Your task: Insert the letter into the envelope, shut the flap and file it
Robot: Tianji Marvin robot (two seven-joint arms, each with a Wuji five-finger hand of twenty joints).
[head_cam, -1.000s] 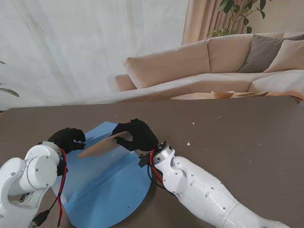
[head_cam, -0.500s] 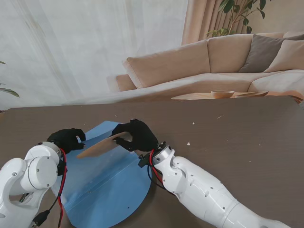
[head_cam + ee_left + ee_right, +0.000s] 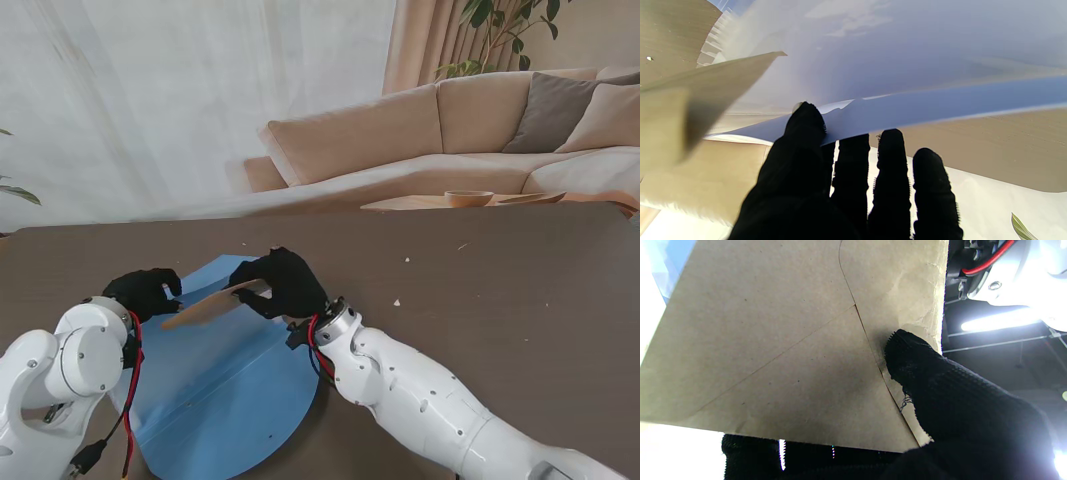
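You are seeing the right hand (image 3: pixel 283 283) pinching the brown envelope (image 3: pixel 210 304), thumb (image 3: pixel 907 356) on one face and the other fingers (image 3: pixel 753 453) behind, holding it tilted above the blue folder (image 3: pixel 225 385) lying open on the dark table (image 3: pixel 480 280). The left hand (image 3: pixel 143 292) is pinching the folder's raised far-left edge (image 3: pixel 907 110) between thumb and fingers, just beside the envelope's lower end. Pale crumbs (image 3: pixel 397 302) are lying on the table to your right. A beige sofa (image 3: pixel 450 130) is standing beyond the table.
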